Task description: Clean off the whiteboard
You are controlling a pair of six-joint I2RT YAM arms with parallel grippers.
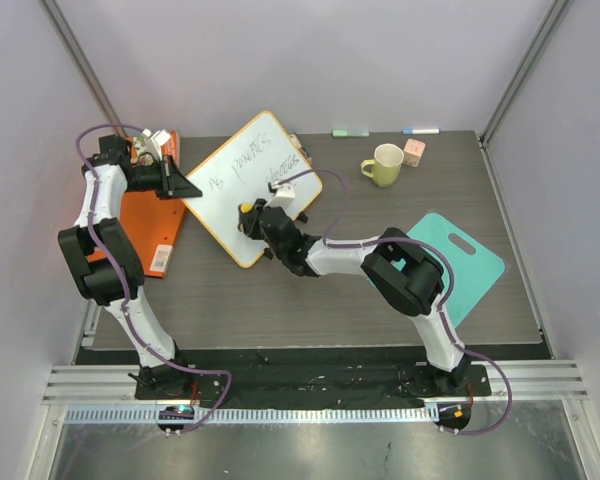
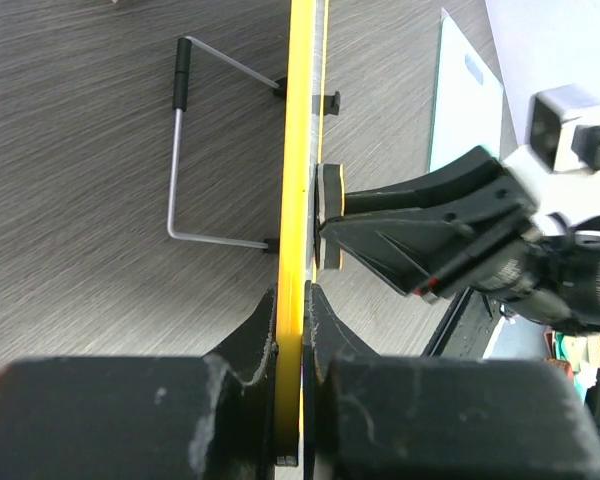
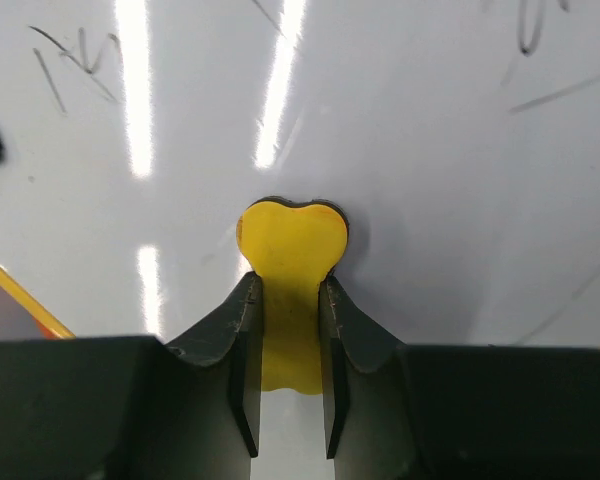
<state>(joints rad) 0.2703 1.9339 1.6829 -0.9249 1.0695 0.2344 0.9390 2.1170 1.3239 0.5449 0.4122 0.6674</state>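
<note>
Right wrist view: the yellow heart-shaped eraser (image 3: 285, 235), clamped by the right gripper (image 3: 288, 290), is best swept flat across the orange-framed white whiteboard (image 3: 430, 150) (pinched edgewise by the left gripper (image 2: 292, 300)).

This is looking like a robotics lab test cell. Plain pale panel walls (image 1: 300, 60) are boxing in a dark wood-grain table (image 1: 280, 300) on three sides, with grey metal struts (image 1: 523, 65) rising at eleven and one o'clock. At six o'clock a ribbed aluminium rail (image 1: 540, 380) is carrying two white-and-black robot arms (image 1: 105, 260), purple cables (image 1: 332, 205) trailing along them. An unrelated mix is occupying the table: an orange-framed whiteboard (image 1: 230, 190) at eleven o'clock, a pale green mug (image 1: 385, 165) at one, a teal plastic cutting board (image 1: 470, 260) at three.
</note>
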